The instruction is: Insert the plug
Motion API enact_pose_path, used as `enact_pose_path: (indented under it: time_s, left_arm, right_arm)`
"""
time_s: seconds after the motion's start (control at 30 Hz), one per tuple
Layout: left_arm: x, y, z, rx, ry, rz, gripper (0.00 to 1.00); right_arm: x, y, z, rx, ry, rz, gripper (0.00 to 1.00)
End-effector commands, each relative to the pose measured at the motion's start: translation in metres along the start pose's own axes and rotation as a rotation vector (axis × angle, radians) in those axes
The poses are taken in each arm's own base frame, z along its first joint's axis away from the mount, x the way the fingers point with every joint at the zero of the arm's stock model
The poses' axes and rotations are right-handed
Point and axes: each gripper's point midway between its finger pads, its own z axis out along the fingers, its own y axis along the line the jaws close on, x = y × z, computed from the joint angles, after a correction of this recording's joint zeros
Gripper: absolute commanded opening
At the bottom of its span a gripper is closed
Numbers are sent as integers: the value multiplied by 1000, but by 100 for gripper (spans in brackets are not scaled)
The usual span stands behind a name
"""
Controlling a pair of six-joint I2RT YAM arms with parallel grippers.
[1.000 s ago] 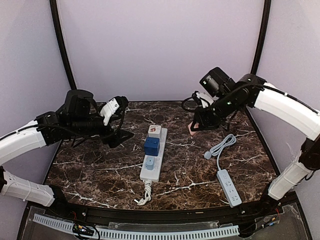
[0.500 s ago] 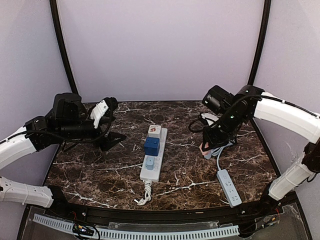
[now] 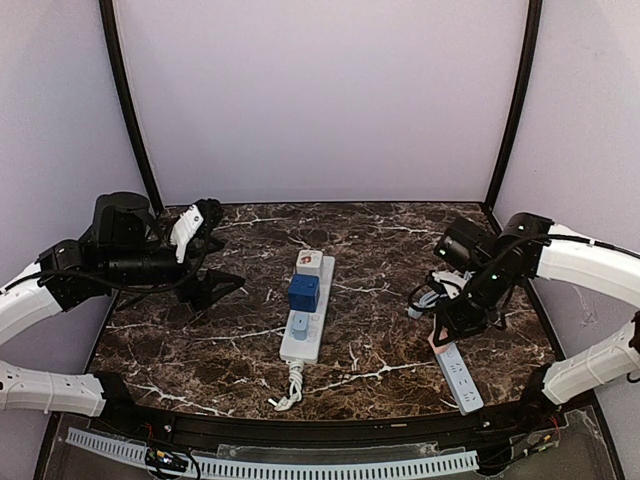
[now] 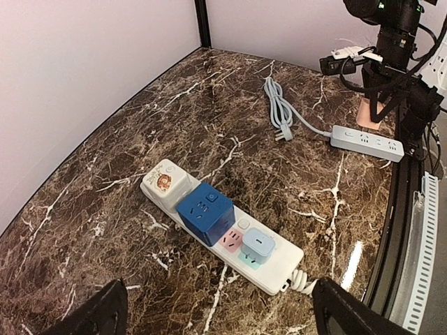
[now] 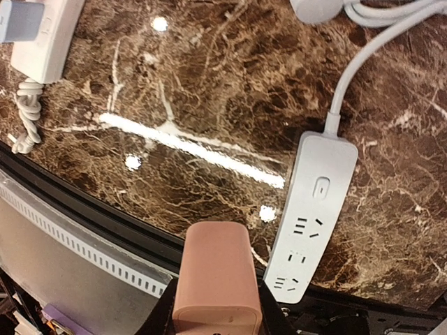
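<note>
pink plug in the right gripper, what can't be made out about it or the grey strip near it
- pink plug prongs: right wrist view shows only its smooth body; top view shows just a sliver under the right gripper.
- grey strip: its far end is covered by the right gripper in the top view.
- grey cord's plug: cut off by the top edge of the right wrist view.

The left arm (image 3: 25, 298) and right arm (image 3: 590, 262) have smooth white link shells, black joint housings and thin black cables looping alongside. The left end effector (image 4: 220, 307) has black fingers.
</note>
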Motion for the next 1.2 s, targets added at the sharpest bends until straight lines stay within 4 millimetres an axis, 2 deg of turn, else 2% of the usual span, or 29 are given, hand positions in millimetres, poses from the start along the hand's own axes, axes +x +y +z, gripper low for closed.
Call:
enact_pose_path:
  time_s: [0.0, 0.3, 0.43, 0.53, 0.83, 1.17]
  left_arm:
    - [10, -6, -6, 27, 13, -45, 92]
    - [12, -9, -14, 35, 2, -65, 91]
    - [11, -9, -20, 29, -8, -73, 90]
    - [11, -9, -23, 24, -13, -84, 90]
    - [16, -7, -30, -2, -25, -109, 89]
    - [15, -7, -28, 4, -26, -116, 89]
  right_arm:
    - [13, -13, 7, 22, 3, 41, 0]
    - [24, -37, 31, 136, 77, 19, 0]
    - [26, -47, 35, 206, 124, -15, 0]
    - [25, -49, 35, 223, 138, -40, 0]
    - [43, -61, 46, 256, 212, -55, 0]
    - [41, -62, 50, 242, 168, -41, 0]
